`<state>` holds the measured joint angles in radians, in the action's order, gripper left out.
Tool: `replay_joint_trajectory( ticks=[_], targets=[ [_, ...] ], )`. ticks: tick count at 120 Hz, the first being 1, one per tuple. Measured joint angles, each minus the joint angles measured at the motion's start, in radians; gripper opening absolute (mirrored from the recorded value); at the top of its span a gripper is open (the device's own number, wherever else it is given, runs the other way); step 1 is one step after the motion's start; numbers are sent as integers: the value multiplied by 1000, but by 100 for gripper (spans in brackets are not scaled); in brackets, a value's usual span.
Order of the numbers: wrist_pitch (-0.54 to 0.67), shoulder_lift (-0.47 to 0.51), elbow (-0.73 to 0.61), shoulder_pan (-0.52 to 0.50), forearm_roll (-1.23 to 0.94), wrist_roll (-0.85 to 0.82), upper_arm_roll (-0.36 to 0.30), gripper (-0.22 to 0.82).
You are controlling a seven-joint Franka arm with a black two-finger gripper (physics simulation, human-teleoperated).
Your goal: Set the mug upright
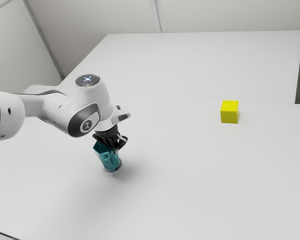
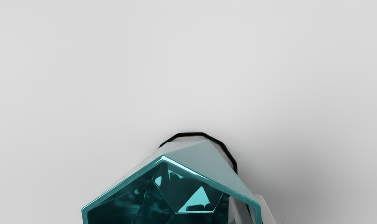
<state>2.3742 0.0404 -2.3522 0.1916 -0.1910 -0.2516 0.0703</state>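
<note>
Exterior view: mug (image 1: 108,159) leans below my gripper (image 1: 113,148), base near the table (image 1: 190,190). Wrist view: fingers (image 2: 266,207) pinch its wall, one inside, one outside. I should rotate slowly, lower gently, and release only with the base flat.

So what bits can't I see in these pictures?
- Part of the mug's rim: in the exterior view, the end effector covers it.
- The rim's near part: in the wrist view, cut off by the bottom edge.
- The mug's underside: in both views, turned away toward the table.
- The yellow cube's back: in the exterior view, its own front hides it.
- The arm's base: in the exterior view, beyond the left edge.
</note>
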Motion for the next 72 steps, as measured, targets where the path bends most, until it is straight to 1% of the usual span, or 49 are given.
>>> replay_joint_trajectory(
  ticks=[9, 17, 36, 44, 51, 61, 72],
  targets=[
    [5, 0, -1, 0, 1, -5, 0, -16],
    [8, 0, -1, 0, 5, -8, 0, -11],
    [13, 3, 0, 1, 14, -12, 1, 11],
    [15, 8, 1, 1, 18, -13, 1, 23],
    [16, 11, 1, 1, 20, -14, 2, 31],
    [16, 20, 4, 1, 22, -14, 2, 40],
    [17, 36, 7, 0, 23, -13, 2, 47]
  ],
)
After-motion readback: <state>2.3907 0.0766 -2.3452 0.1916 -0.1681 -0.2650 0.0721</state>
